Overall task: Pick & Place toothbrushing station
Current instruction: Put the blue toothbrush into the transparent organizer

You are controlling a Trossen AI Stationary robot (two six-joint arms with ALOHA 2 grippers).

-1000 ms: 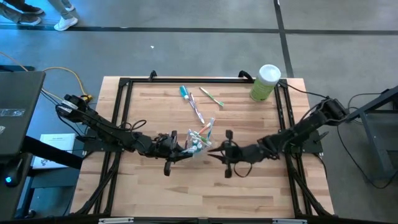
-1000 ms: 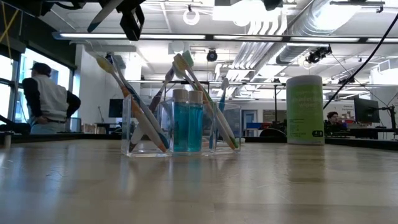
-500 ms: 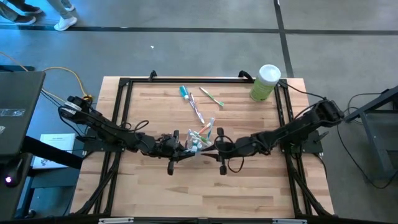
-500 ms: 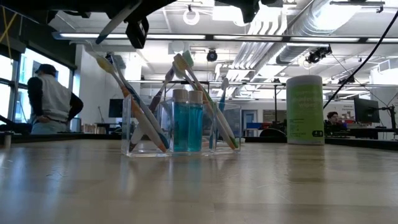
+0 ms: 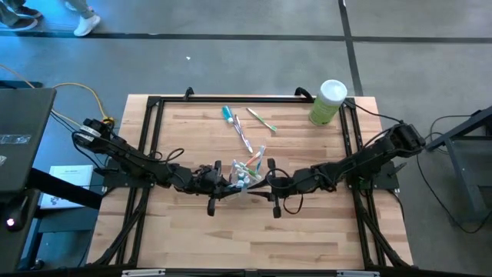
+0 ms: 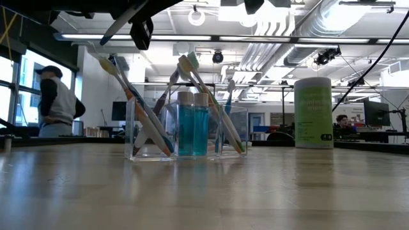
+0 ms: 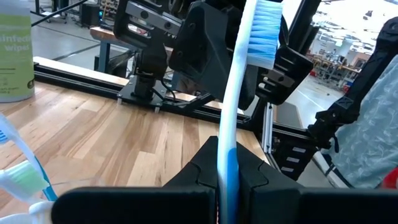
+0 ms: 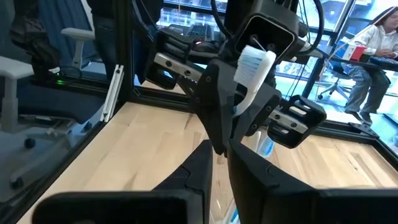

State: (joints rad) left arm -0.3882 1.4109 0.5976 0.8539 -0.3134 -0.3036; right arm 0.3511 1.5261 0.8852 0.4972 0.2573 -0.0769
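Toothbrush (image 7: 233, 118) pinched upright in our left gripper (image 7: 227, 186); our right gripper (image 8: 221, 155), facing it, is slightly open, its tips hard to see.

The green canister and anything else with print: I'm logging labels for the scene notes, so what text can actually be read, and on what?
"...infecti..." over "wipes": on the label of the light-green canister, cut off at the edge of the left wrist view.
Print on the same canister in the low view: too blurred to read.
Small bottles of blue liquid in the clear cup: no legible text.
Paper sheet beside the table: too small to read.
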